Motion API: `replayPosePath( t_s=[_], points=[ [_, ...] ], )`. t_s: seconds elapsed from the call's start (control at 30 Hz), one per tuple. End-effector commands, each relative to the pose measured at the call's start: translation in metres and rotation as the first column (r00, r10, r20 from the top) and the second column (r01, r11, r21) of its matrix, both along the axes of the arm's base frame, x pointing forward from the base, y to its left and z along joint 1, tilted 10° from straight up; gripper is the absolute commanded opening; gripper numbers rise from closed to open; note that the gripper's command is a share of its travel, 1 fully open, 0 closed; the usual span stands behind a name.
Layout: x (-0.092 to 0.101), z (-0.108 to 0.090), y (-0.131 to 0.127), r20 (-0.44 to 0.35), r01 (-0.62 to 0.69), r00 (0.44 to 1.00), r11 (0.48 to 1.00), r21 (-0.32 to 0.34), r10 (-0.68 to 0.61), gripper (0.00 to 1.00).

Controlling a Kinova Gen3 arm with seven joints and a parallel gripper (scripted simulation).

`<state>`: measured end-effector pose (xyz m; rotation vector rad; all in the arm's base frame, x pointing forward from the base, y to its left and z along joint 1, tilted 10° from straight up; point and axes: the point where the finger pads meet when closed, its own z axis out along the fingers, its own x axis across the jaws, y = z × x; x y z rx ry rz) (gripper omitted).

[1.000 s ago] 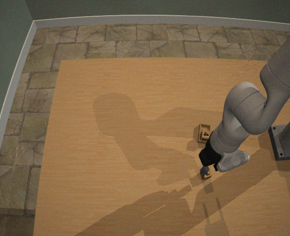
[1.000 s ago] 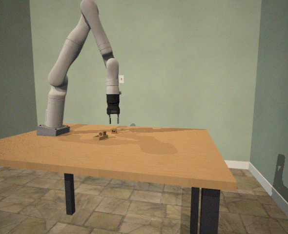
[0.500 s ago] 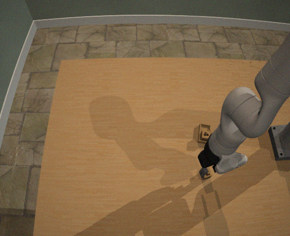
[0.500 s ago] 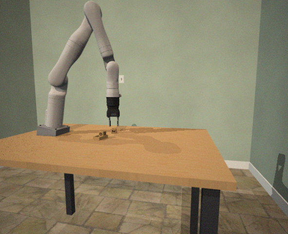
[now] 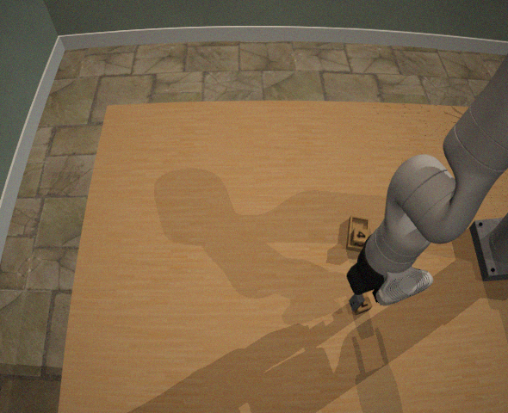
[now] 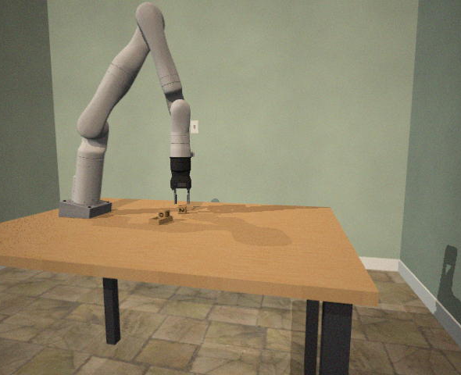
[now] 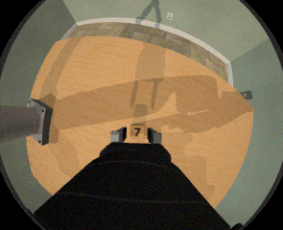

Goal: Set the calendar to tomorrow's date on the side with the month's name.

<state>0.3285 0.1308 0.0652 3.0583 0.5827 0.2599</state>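
The wooden tray (image 5: pixel 352 220) (image 6: pixel 155 221) lies on the table. One cube (image 5: pixel 360 236) (image 6: pixel 164 213) is in the tray; its top shows a 4 in the top view, and a side shows a 0 in the exterior view. The other cube (image 5: pixel 363 305) (image 6: pixel 181 209) (image 7: pixel 138 131) rests on the table away from the tray, with a 7 on top in the wrist view and a 2 on a side in the exterior view. My gripper (image 6: pixel 181 202) (image 7: pixel 136 132) is open and points down, a little above this loose cube. The tray's month side cannot be read.
The arm's grey base (image 5: pixel 486 261) (image 6: pixel 83 209) (image 7: pixel 42 122) stands on the table, beyond the tray and cubes. The forearm hangs close beside the tray in the top view. Arm shadows cross the table.
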Motion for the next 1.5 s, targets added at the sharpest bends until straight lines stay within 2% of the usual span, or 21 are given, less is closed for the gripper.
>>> replayPosePath(
  t_s=[0.0, 1.13, 1.47],
  points=[
    [0.0, 0.0, 0.0, 0.001, 0.0, 1.0, 1.0, 0.0, 0.0, 0.87],
    [0.0, 0.001, 0.0, 0.001, 0.0, 1.0, 1.0, 0.0, 0.0, 0.87],
    [-0.003, 0.021, 0.0, 0.001, 0.0, 1.0, 1.0, 0.0, 0.0, 0.87]
  ],
)
